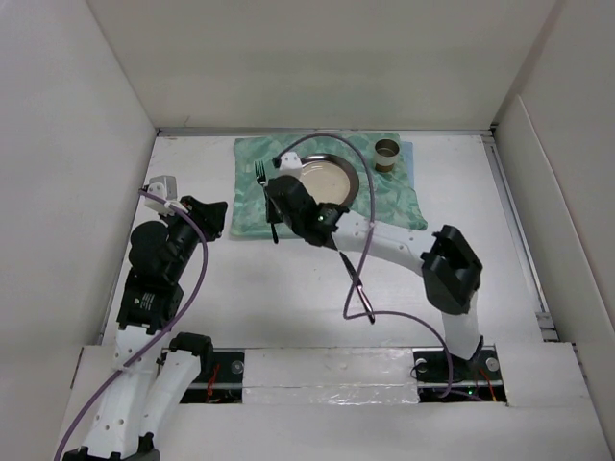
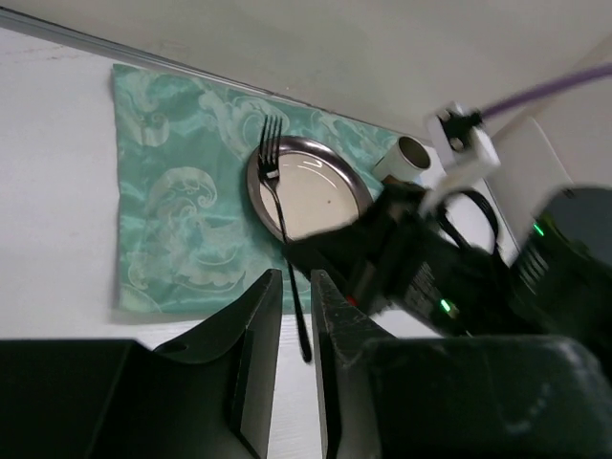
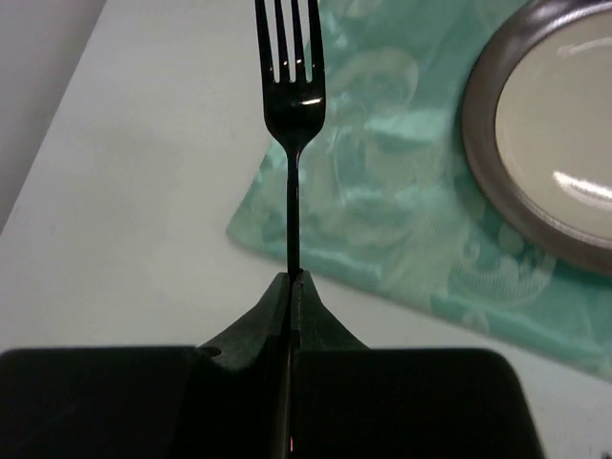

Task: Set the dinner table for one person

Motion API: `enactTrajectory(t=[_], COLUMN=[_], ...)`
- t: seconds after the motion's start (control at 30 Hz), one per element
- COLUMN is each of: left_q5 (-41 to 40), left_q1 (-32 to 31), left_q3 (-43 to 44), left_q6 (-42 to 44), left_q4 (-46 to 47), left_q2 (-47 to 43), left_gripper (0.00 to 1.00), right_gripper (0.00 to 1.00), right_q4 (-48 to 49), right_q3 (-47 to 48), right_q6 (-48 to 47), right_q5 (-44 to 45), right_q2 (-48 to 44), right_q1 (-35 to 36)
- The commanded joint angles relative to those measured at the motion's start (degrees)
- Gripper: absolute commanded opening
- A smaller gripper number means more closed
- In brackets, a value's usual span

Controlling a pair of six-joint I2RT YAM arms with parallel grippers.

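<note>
Listing cloth [image 1: 399,202], plate [image 1: 354,175] and cup [image 1: 388,154] as laid, we are pinching the fork [image 3: 296,105], not yet placed, in the right gripper [image 3: 292,282]; left gripper [image 2: 296,279] slightly parted, empty.

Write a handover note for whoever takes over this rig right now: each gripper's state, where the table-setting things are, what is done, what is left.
Grippers: the right gripper is shut on the fork handle; the left gripper is empty, jaws slightly apart, above the table left of the cloth.
Things: cloth at the table's far middle, plate on it, cup on its far right corner, fork beside the plate's left; whether it touches the cloth is unclear.
Done: cloth, plate, cup placed.
Left: lay the fork down and release it, then place the knife, still on the bare table in front of the cloth.
</note>
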Motion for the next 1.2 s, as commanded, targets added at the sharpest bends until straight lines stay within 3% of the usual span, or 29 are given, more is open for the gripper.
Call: enactTrajectory(t=[0.0,0.23,0.37,0.7,0.8,0.87,1.03,1.17], left_q5=[-1.62,-0.65,-0.91,0.05,-0.03,0.23,-0.48,-0.12], left_q1=[0.16,-0.37,-0.37,-0.37,-0.37,-0.37,-0.37,-0.37], left_q3=[1.15,1.23,1.15,1.06,1.06,0.97,1.15,0.97], left_q6=[-2.12,-1.77,-1.59,-1.5,-1.41,-1.41,-1.24,-1.24], left_q4=[2.17,2.0,1.64,1.9,1.91,1.91,1.64,1.73], left_q2=[0.24,0.32,-0.29,0.5,1.11,1.29,1.46,1.11], left_gripper=[0.17,0.18,0.18,0.18,0.18,0.18,0.18,0.18], right_gripper=[0.0,0.0,0.0,0.0,0.15,0.35,0.46,0.47], right_q4=[-2.62,-13.26,-17.66,-14.86,-13.9,-12.32,-9.77,-2.23], right_q3=[11.75,40.22,49.68,44.07,42.32,40.21,35.57,26.25], right_q6=[0.95,4.2,5.17,8.07,8.51,8.51,7.99,5.27], right_q5=[-2.86,-5.85,-7.08,-9.8,-9.72,-10.33,-10.77,-11.3], right_q2=[9.17,28.24,35.98,38.1,37.58,36.01,31.26,21.25], right_q1=[-3.59,-7.81,-9.22,-11.77,-11.77,-11.77,-11.77,-10.55])
